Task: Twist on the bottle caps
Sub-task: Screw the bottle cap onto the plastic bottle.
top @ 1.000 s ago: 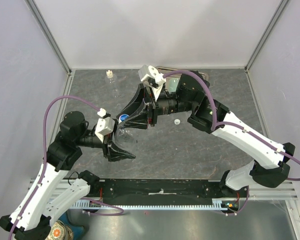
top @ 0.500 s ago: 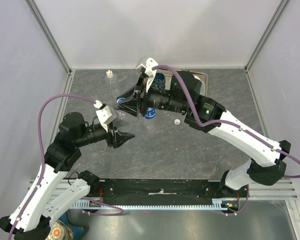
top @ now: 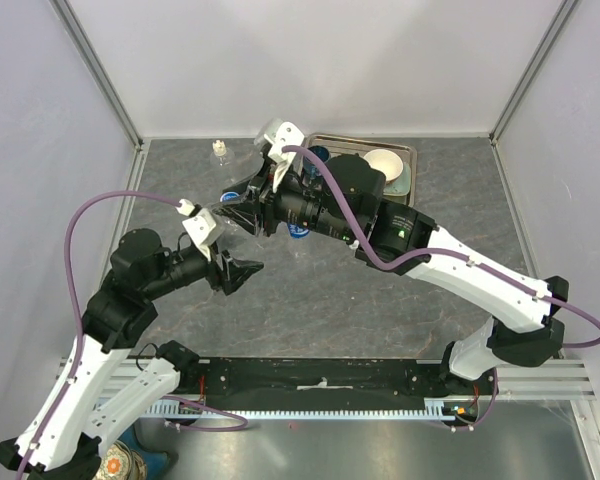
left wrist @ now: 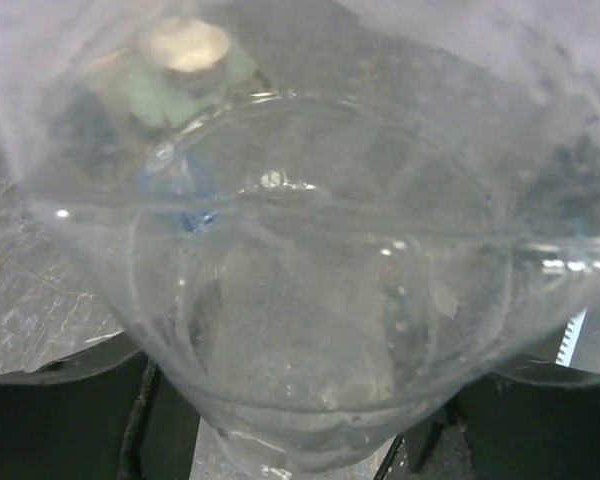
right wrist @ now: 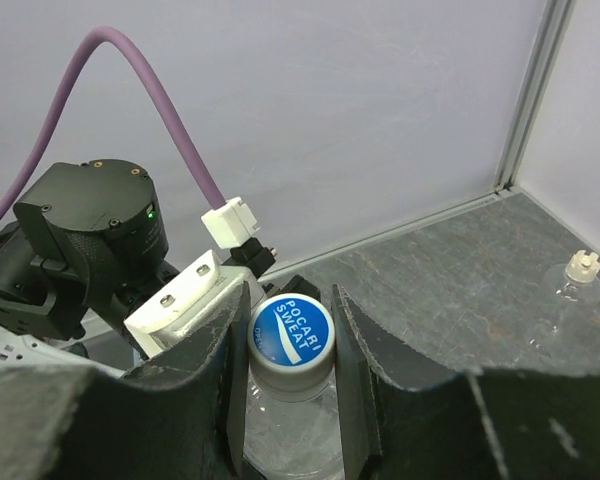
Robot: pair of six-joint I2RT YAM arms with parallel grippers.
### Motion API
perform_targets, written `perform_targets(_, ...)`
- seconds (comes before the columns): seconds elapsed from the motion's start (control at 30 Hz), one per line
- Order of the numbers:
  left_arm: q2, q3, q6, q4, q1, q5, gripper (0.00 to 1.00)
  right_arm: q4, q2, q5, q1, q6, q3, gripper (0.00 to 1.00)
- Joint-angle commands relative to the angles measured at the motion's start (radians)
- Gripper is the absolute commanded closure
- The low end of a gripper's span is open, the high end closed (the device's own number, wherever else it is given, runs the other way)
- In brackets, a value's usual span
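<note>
The right arm point(top: 460, 275) has swung further left than half a second ago. It now uncovers the metal tray point(top: 411, 152) and the pale round bowl point(top: 384, 164) inside it, and covers the spot where a loose white cap lay. The left arm point(top: 130, 290) has also shifted.

The worktop point(top: 380, 310) is dark, mottled grey, like slate. The left tool point(top: 250, 267) is open beside a clear thin-walled bottle point(left wrist: 300, 300), held off the worktop between the two arms. Its glossy, ribbed plastic fills that wrist's view. The right tool point(right wrist: 290, 318) has its black fingers point(right wrist: 230, 340) pressed against either side of the bottle cap point(right wrist: 291, 338), which is a pale ring with a blue printed top.

A second bottle point(right wrist: 572, 285), also clear, stands upright in the far left corner, topped by a notched white cap point(right wrist: 584, 263).
</note>
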Motion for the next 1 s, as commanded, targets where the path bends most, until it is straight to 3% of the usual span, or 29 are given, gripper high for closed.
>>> perform_targets(0.0, 0.016, 0.091, -0.112, 0.089, 0.020, -0.112, 0.22, -0.069, -0.005, 0.010, 0.032, 0.019, -0.024, 1.00)
perform_targets(0.03, 0.014, 0.098, -0.128, 0.088, 0.020, -0.103, 0.13, -0.067, -0.005, 0.011, 0.032, 0.017, -0.028, 1.00)
perform_targets(0.27, 0.013, 0.124, -0.152, 0.075, 0.031, 0.032, 0.14, -0.064, -0.019, 0.021, 0.032, 0.012, -0.038, 1.00)
perform_targets(0.3, 0.014, 0.124, -0.149, 0.081, 0.031, 0.040, 0.16, -0.064, -0.020, 0.016, 0.031, 0.012, -0.039, 1.00)
perform_targets(0.43, 0.019, 0.121, -0.140, 0.091, 0.032, 0.060, 0.52, -0.061, -0.025, 0.013, 0.032, 0.011, -0.048, 1.00)
perform_targets(0.53, 0.017, 0.113, -0.134, 0.091, 0.034, 0.055, 0.60, -0.060, -0.028, 0.014, 0.032, 0.005, -0.048, 1.00)
perform_targets(0.63, 0.014, 0.102, -0.129, 0.089, 0.034, 0.043, 0.60, -0.060, -0.029, 0.028, 0.031, -0.006, -0.044, 0.75)
perform_targets(0.7, 0.014, 0.102, -0.122, 0.085, 0.034, 0.029, 0.60, -0.067, -0.035, 0.051, 0.032, -0.018, -0.038, 0.52)
perform_targets(0.73, 0.017, 0.104, -0.103, 0.081, 0.034, -0.001, 0.60, -0.071, -0.040, 0.062, 0.032, -0.026, -0.035, 0.30)
perform_targets(0.8, 0.001, 0.087, -0.050, 0.094, 0.034, -0.050, 0.60, -0.084, -0.064, 0.148, 0.031, -0.061, -0.033, 0.18)
perform_targets(0.83, -0.009, 0.060, -0.015, 0.109, 0.034, -0.111, 0.61, -0.089, -0.075, 0.174, 0.031, -0.075, -0.033, 0.06)
perform_targets(0.87, -0.019, 0.049, 0.012, 0.132, 0.034, -0.144, 0.62, -0.097, -0.101, 0.232, 0.031, -0.087, -0.033, 0.02)
perform_targets(0.97, 0.006, 0.010, 0.114, 0.156, 0.034, -0.256, 0.62, -0.103, -0.161, 0.290, 0.028, -0.124, -0.051, 0.02)
